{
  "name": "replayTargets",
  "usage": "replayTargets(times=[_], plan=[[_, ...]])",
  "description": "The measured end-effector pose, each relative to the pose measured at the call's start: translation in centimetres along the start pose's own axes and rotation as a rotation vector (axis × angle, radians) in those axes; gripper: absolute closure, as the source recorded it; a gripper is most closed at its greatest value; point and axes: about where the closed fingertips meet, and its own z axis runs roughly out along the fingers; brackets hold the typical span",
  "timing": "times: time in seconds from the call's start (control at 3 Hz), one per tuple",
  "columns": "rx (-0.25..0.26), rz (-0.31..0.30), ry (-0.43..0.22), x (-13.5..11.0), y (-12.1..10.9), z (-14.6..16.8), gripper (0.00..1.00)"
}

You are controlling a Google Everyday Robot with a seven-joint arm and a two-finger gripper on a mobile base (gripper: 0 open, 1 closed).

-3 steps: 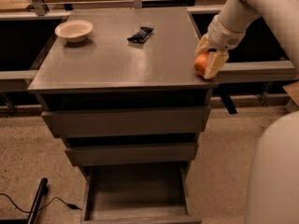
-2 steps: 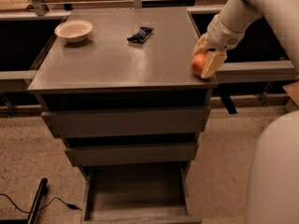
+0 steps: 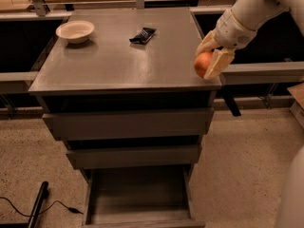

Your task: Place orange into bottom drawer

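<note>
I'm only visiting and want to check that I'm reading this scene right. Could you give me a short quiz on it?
1. True or false: the bottom drawer is pulled open.
2. Where on the cabinet top does the gripper clamp the orange?
A. at the front corner on the picture's right
B. at the back corner on the picture's left
C. in the middle
3. Fill in: between the white bowl and the orange lies a black ____.

Key: 1 true; 2 A; 3 snack wrapper.
</note>
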Motion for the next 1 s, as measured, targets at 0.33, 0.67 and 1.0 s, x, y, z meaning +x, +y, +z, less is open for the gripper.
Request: replayTargets(times=[0.33, 0.67, 1.0], plan=[[0.086, 0.045, -0.053, -3.8, 3.4, -4.6, 1.00], [0.224, 0.106, -0.111, -8.8, 7.3, -8.5, 1.00], [0.273, 0.143, -0.116, -9.1, 9.1, -7.7, 1.00]])
